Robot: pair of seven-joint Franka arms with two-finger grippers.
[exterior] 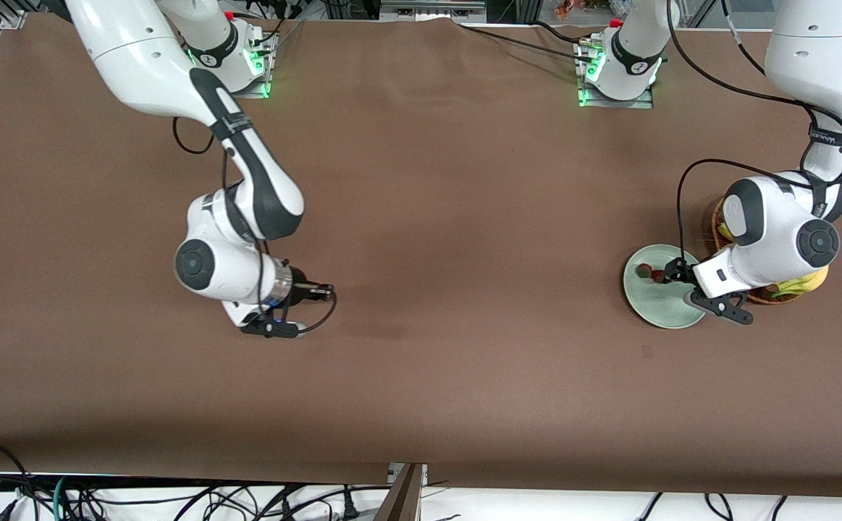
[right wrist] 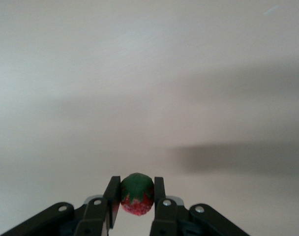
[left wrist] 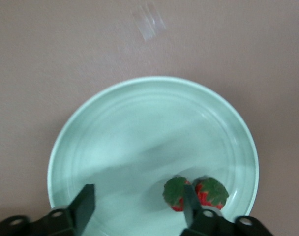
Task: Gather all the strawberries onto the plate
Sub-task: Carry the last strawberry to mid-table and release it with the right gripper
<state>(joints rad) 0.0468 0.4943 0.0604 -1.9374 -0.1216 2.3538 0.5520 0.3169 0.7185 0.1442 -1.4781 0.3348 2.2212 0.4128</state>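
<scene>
The pale mint-green plate [exterior: 670, 311] lies toward the left arm's end of the table, with two strawberries [exterior: 641, 272] [exterior: 658, 275] side by side in it. In the left wrist view the plate [left wrist: 139, 128] fills the middle, and both berries [left wrist: 175, 192] [left wrist: 212, 191] lie well inside its rim. My left gripper [exterior: 670, 273] [left wrist: 138, 204] hangs low over the plate, open, one finger in front of a berry. My right gripper [exterior: 325, 292] [right wrist: 137, 196] is above bare table toward the right arm's end, shut on a third strawberry [right wrist: 137, 194], green cap toward the camera.
A brown wicker basket [exterior: 717, 224] with a banana [exterior: 801, 284] stands beside the plate, mostly hidden under the left arm's wrist. Brown table cloth [exterior: 464, 253] stretches between the two arms. The table's front edge runs along the lower part of the front view.
</scene>
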